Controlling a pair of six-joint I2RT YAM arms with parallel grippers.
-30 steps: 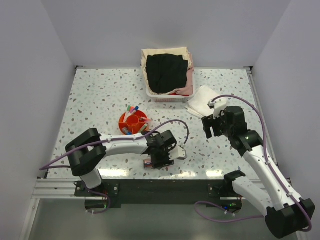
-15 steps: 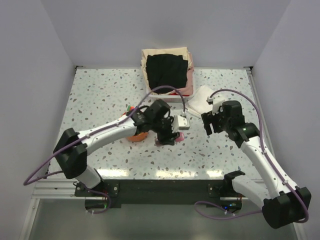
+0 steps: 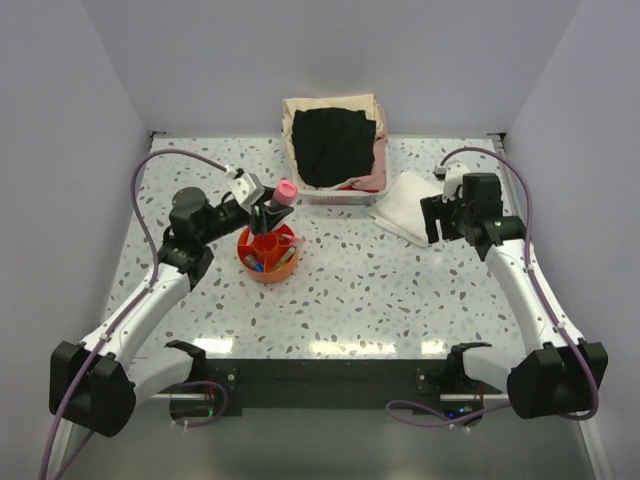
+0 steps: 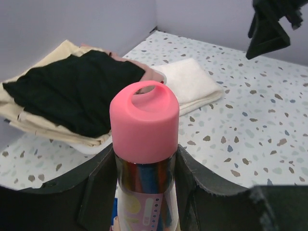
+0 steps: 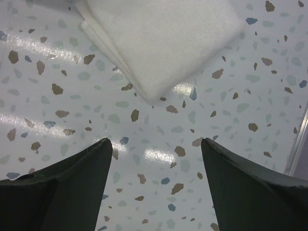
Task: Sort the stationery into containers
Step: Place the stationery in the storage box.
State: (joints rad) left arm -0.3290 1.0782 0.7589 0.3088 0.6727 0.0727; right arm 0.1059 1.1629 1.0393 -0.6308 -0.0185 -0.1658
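Observation:
My left gripper is shut on a pink-capped tube with a shiny multicoloured label, held upright high above the round orange tray. In the left wrist view the pink cap stands up between the two black fingers, which press on both sides of the tube. Several pens with coloured caps lie in the tray's compartments. My right gripper hangs open over bare table beside the folded white cloth, and nothing sits between its fingers.
A white basket with dark and pink clothes stands at the back, just behind the tray. The folded cloth lies right of it. The table's metal edge runs close by on the right.
The left arm swung from the near edge across the middle to the back left, carrying the pink-capped tube to above the tray. The right arm drew back towards the far right, still open.

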